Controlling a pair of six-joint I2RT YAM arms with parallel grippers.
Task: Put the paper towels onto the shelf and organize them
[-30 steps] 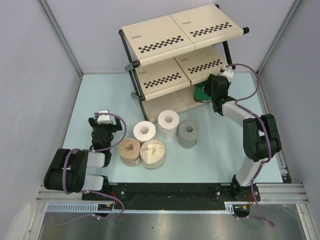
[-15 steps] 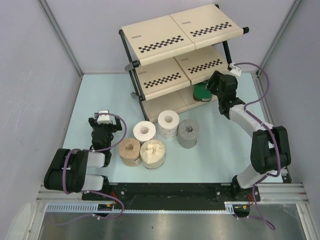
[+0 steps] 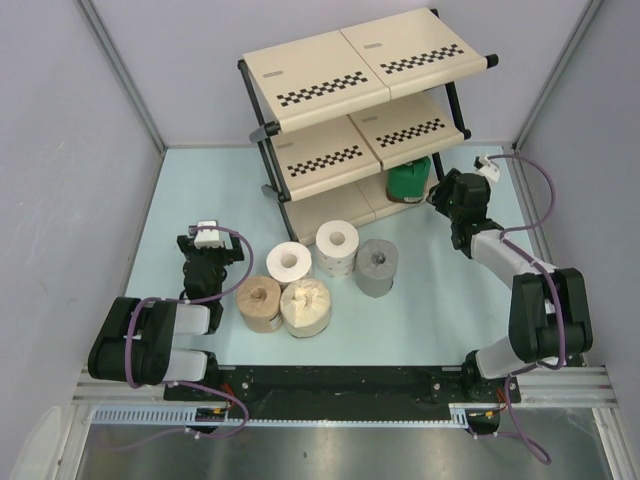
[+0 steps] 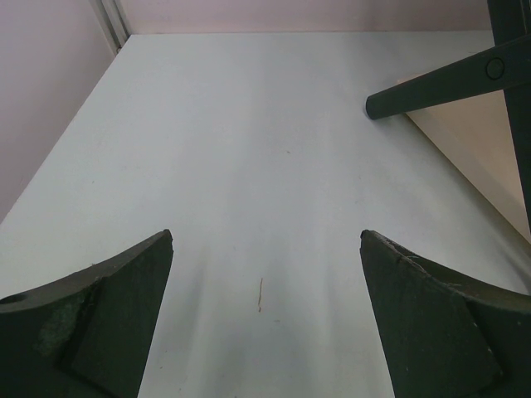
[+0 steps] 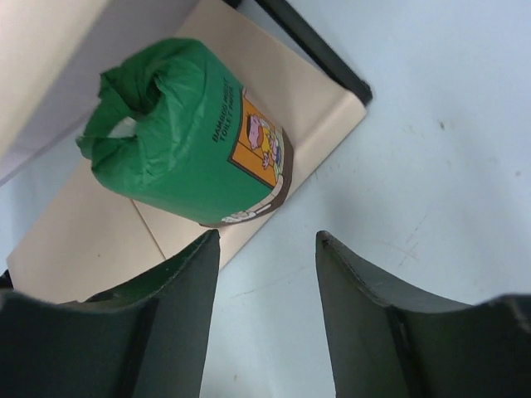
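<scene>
The three-tier cream shelf stands at the back. A green roll stands on its bottom panel; it also shows in the right wrist view. My right gripper is empty just right of that roll, apart from it; its jaws are half shut and closing. On the table in front lie two white dotted rolls, a grey roll, a tan-brown roll and a cream roll. My left gripper is open and empty left of them.
The shelf's black frame foot and bottom panel show at the right of the left wrist view. Grey walls close in the pale blue table on three sides.
My right gripper has let go of the green roll on the bottom panel and drawn back to the right. The left arm has not moved.
</scene>
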